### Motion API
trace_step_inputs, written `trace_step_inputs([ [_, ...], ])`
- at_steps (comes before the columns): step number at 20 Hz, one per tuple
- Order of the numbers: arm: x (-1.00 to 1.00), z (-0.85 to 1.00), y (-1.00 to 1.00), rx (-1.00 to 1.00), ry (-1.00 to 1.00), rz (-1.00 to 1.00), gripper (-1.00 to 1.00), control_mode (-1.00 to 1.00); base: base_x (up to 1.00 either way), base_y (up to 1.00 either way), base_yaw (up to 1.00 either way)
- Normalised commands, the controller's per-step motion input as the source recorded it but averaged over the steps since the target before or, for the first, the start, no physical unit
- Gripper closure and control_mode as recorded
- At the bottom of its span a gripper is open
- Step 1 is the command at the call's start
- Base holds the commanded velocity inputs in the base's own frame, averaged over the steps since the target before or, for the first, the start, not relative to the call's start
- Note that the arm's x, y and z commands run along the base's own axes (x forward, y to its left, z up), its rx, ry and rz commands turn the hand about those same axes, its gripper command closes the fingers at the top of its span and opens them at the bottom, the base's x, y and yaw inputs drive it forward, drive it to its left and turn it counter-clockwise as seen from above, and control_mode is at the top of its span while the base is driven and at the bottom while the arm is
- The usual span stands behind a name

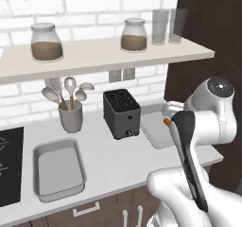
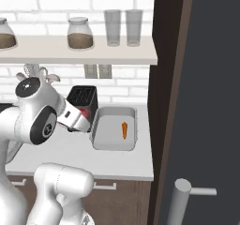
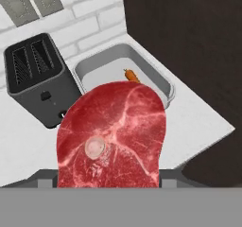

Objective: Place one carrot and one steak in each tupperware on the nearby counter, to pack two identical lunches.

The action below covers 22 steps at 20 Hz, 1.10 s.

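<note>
Far left on the counter (image 1: 108, 160), at about 9 o'clock from the black toaster (image 1: 122, 113), sits a tupperware (image 1: 57, 169) with nothing in it. Behind it there's a utensil holder (image 1: 71, 117) full of spoons. At 3 o'clock of the toaster is the second tupperware (image 2: 114, 128), and there's one carrot (image 2: 124, 130) lying inside it. In the hand view the gripper (image 3: 108, 181) is clamped on a steak (image 3: 113, 134), held above the counter in front of the toaster, with that carrot tray at roughly 12 o'clock beyond the meat. Two jars (image 1: 46, 42) and two glasses (image 1: 160, 26) are up on the shelf (image 1: 94, 56).
</note>
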Motion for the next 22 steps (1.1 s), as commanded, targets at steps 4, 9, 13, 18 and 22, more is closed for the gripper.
trace_step_inputs([
  [4,0.62,-0.6,0.0,0.0,0.0,0.09,1.0,-1.0,0.0,0.0,0.0],
  [9,0.18,-0.46,0.0,-0.05,-0.01,0.08,1.0,-1.0,0.0,0.0,0.0],
  [13,0.0,-0.02,-0.11,-0.01,0.0,0.1,1.0,-1.0,0.0,0.0,0.0],
  [18,0.03,0.0,-0.27,0.0,0.0,0.14,1.0,-1.0,0.0,0.0,0.0],
  [22,0.26,-0.05,-0.07,-0.01,0.0,0.1,1.0,-1.0,0.0,0.0,0.0],
])
